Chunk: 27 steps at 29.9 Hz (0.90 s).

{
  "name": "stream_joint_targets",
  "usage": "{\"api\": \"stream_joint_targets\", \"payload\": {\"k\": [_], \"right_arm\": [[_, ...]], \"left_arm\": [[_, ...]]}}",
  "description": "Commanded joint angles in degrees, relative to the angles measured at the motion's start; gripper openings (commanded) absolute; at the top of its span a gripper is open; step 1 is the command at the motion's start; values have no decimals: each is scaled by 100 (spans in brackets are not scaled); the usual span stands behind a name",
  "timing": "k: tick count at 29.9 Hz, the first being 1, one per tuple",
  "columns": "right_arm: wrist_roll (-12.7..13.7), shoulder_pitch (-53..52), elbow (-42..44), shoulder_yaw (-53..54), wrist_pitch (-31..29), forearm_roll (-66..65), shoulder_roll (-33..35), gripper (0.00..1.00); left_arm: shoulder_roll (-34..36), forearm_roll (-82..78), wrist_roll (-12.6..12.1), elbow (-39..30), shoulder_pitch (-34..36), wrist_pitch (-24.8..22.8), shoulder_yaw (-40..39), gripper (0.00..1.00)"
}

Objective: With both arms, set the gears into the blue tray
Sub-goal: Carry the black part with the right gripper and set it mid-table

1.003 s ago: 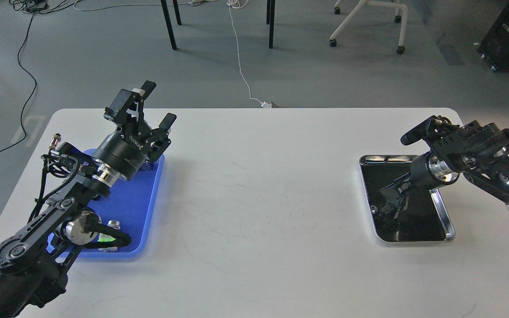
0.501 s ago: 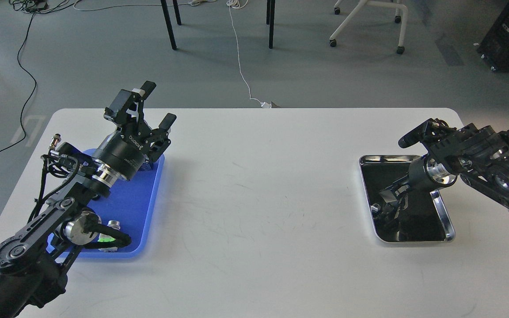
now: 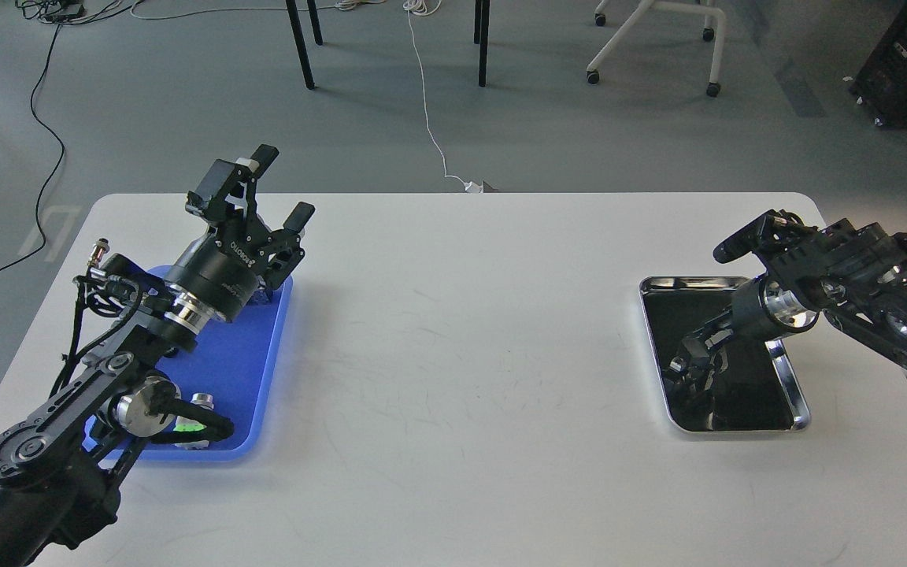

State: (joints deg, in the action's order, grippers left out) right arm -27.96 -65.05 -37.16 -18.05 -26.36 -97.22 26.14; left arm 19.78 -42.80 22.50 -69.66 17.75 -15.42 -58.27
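Blue tray (image 3: 253,370): one, flat plastic, on the left part of the white table (image 3: 461,354), partly covered by the left arm.
Metal tray (image 3: 790,378): one, silver-rimmed with a black shiny floor, on the right part of the table, well apart from the blue one.
Arms: two, both black with silver wrist rings.
Left gripper (image 3: 284,185): raised above the far end of the blue tray, its two fingers spread wide apart with nothing between them.
Right gripper (image 3: 686,370): pointing down into the metal tray near its left side; it is dark against the dark floor, so I cannot tell how far its fingers are parted or whether they grip anything.
Gears: none can be made out for certain; a small pale round spot shows at the right gripper's tip, too small to name.
Push-button switch (image 3: 200,417): one seen, silver with a green glow, at the near end of the blue tray, partly behind the left arm.
Change from half a second ago: the left arm and its gripper have stayed put; the right gripper's tip sits a little lower and farther right in the metal tray, and the right wrist has shifted slightly.
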Motion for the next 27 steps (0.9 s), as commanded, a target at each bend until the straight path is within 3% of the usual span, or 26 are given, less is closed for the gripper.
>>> {"api": "stream_joint_targets", "payload": {"k": [1, 5, 14, 27], "right_arm": [[-4, -8, -20, -5, -9, 1, 14, 23], [-4, -52, -46, 4, -9, 1, 23, 18], [-4, -218, -204, 4, 0, 10, 102, 18], [-4, -1212, -1188, 39, -44, 449, -64, 19]], "left_arm": [[-1, 0, 0, 5, 0, -5, 0, 98], [-1, 0, 0, 5, 0, -5, 0, 98], [-10, 0, 0, -4, 0, -5, 0, 98], [-71, 0, 0, -4, 0, -5, 0, 98]]}}
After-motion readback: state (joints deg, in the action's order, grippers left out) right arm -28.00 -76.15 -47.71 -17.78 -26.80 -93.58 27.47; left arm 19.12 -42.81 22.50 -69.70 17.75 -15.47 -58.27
